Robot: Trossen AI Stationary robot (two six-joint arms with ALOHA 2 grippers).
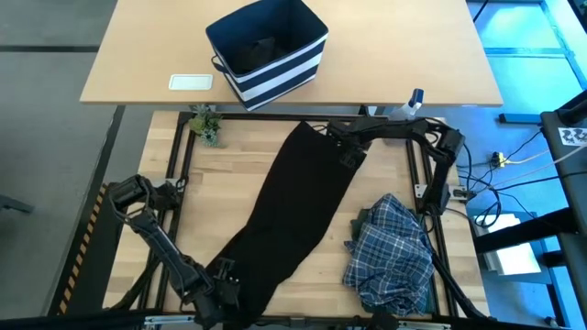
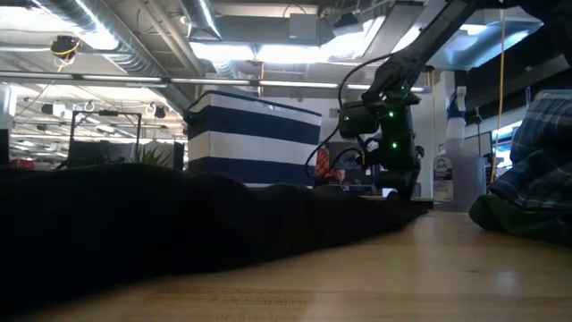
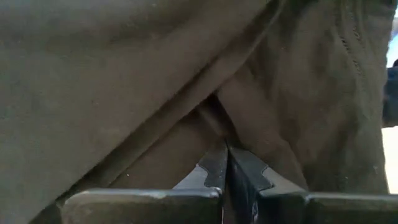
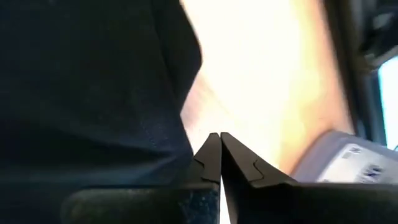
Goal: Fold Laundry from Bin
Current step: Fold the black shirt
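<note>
A long black cloth garment (image 1: 293,215) lies stretched diagonally across the wooden table (image 1: 238,174), the left gripper (image 1: 223,286) pinching its near end and the right gripper (image 1: 341,148) shut at its far end.

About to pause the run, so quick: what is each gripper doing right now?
Left gripper: shut, pinching a fold of the black garment at its near end.
Right gripper: shut at the garment's far end; whether it holds cloth cannot be told.
</note>
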